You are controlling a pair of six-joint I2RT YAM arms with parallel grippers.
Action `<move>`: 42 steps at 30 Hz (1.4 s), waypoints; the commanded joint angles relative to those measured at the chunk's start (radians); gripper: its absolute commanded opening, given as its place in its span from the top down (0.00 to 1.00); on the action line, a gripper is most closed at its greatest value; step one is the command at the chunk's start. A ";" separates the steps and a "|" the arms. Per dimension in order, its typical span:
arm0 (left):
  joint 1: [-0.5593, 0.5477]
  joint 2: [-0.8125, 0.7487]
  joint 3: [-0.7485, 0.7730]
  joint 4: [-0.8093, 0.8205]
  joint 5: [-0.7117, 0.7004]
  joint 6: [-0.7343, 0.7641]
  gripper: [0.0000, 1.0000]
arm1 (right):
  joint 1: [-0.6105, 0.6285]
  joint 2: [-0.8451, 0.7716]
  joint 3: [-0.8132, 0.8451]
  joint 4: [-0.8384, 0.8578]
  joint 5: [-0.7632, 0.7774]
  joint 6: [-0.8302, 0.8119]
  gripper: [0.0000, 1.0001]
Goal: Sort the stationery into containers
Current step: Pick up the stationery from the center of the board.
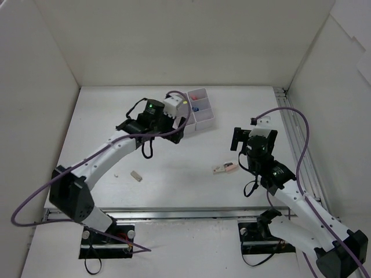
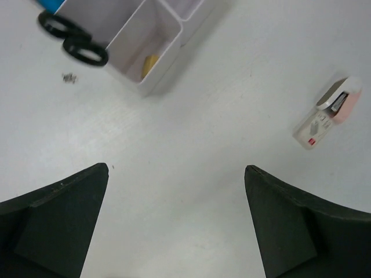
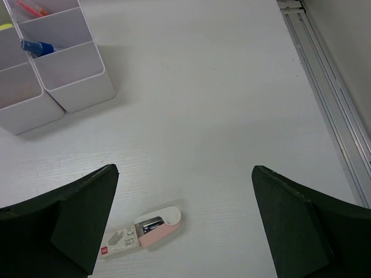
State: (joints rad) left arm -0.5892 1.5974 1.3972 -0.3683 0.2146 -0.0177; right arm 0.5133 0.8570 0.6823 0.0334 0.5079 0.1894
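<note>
Worktop (image 3: 220,87) carries a pink-and-white item (image 3: 145,229) below the right fingers (image 3: 69,214), spread wide and empty, while the left fingers (image 2: 58,220), equally wide and empty, hover near the white organiser (image 2: 162,72).

White grid organiser (image 3: 78,92) upright, black-handled scissors (image 2: 93,57) and red pens (image 3: 32,8) inside; pink-and-white item (image 1: 225,168), beige eraser (image 1: 136,175) lie loose outside, well apart.

The middle of the tabletop (image 1: 185,162) is free between both arms. A pink and white item (image 1: 225,168) lies near the right end effector (image 1: 237,142). The organiser (image 1: 208,123) blocks the far side; a small eraser (image 1: 136,175) lies left.
</note>
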 commanded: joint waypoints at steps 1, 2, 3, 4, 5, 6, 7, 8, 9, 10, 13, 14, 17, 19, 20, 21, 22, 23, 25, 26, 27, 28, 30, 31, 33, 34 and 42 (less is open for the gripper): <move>0.000 -0.164 -0.088 -0.015 -0.210 -0.434 0.01 | 0.005 0.007 0.034 0.014 0.033 0.018 0.02; 0.015 -0.206 -0.102 -0.129 -0.321 -0.496 0.01 | 0.005 0.007 0.031 0.013 0.053 0.021 0.02; 0.034 -0.224 -0.140 -0.188 -0.360 -0.607 0.01 | 0.010 0.002 0.031 0.007 0.066 0.022 0.02; 0.048 -0.258 -0.164 -0.299 -0.427 -0.675 0.01 | 0.008 -0.003 0.026 0.005 0.079 0.028 0.02; 0.061 -0.275 -0.228 -0.326 -0.435 -0.729 0.01 | 0.010 -0.004 0.025 0.005 0.084 0.033 0.02; 0.093 -0.290 -0.262 -0.336 -0.435 -0.758 0.00 | 0.010 -0.012 0.022 0.005 0.090 0.036 0.02; 0.112 -0.304 -0.297 -0.343 -0.432 -0.809 0.01 | 0.013 -0.016 0.020 0.005 0.101 0.041 0.02; 0.135 -0.316 -0.355 -0.357 -0.420 -0.838 0.01 | 0.010 -0.019 0.019 0.005 0.113 0.051 0.02; 0.155 -0.321 -0.380 -0.363 -0.414 -0.869 0.01 | 0.011 -0.024 0.019 0.003 0.118 0.054 0.02; 0.188 -0.321 -0.404 -0.362 -0.408 -0.913 0.01 | 0.011 -0.026 0.019 0.002 0.115 0.056 0.02; 0.227 -0.323 -0.477 -0.308 -0.377 -0.939 0.00 | 0.014 -0.032 0.019 -0.006 0.107 0.061 0.02; 0.227 -0.321 -0.497 -0.282 -0.382 -0.962 0.01 | 0.014 -0.032 0.019 -0.006 0.112 0.065 0.02; 0.250 -0.291 -0.501 -0.262 -0.383 -0.991 0.00 | 0.013 -0.032 0.017 -0.010 0.116 0.073 0.02; 0.259 -0.265 -0.498 -0.255 -0.374 -1.005 0.00 | 0.011 -0.030 0.016 -0.013 0.122 0.076 0.02; 0.259 -0.240 -0.500 -0.245 -0.367 -1.015 0.00 | 0.013 -0.029 0.014 -0.015 0.130 0.077 0.02; 0.259 -0.225 -0.501 -0.242 -0.363 -1.025 0.01 | 0.014 -0.027 0.013 -0.018 0.132 0.079 0.02; 0.259 -0.196 -0.504 -0.235 -0.363 -1.036 0.02 | 0.014 -0.027 0.013 -0.020 0.138 0.079 0.02; 0.268 -0.185 -0.512 -0.230 -0.357 -1.051 0.06 | 0.013 -0.027 0.013 -0.021 0.142 0.079 0.02; 0.279 -0.157 -0.521 -0.212 -0.345 -1.064 0.11 | 0.013 -0.027 0.014 -0.024 0.149 0.081 0.02; 0.279 -0.151 -0.530 -0.207 -0.333 -1.065 0.14 | 0.014 -0.026 0.013 -0.024 0.155 0.081 0.02; 0.279 -0.146 -0.535 -0.202 -0.331 -1.079 0.16 | 0.016 -0.024 0.013 -0.024 0.155 0.081 0.02; 0.279 -0.142 -0.538 -0.184 -0.328 -1.079 0.21 | 0.014 -0.021 0.014 -0.024 0.158 0.081 0.02; 0.279 -0.137 -0.541 -0.179 -0.328 -1.085 0.33 | 0.014 -0.015 0.014 -0.026 0.162 0.081 0.02; 0.279 -0.134 -0.540 -0.181 -0.330 -1.087 0.46 | 0.014 -0.012 0.017 -0.024 0.167 0.081 0.02; 0.279 -0.129 -0.535 -0.182 -0.336 -1.084 0.56 | 0.014 -0.009 0.016 -0.027 0.169 0.081 0.02; 0.279 -0.122 -0.534 -0.193 -0.348 -1.085 0.66 | 0.013 -0.007 0.017 -0.027 0.175 0.081 0.02; 0.279 -0.088 -0.524 -0.201 -0.345 -1.059 0.79 | 0.017 -0.021 0.013 -0.027 0.192 0.081 0.02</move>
State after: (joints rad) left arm -0.3183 1.4929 0.8452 -0.5724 -0.1135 -1.0828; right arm 0.5213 0.8379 0.6823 -0.0307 0.6495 0.2604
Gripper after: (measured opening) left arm 0.203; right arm 0.979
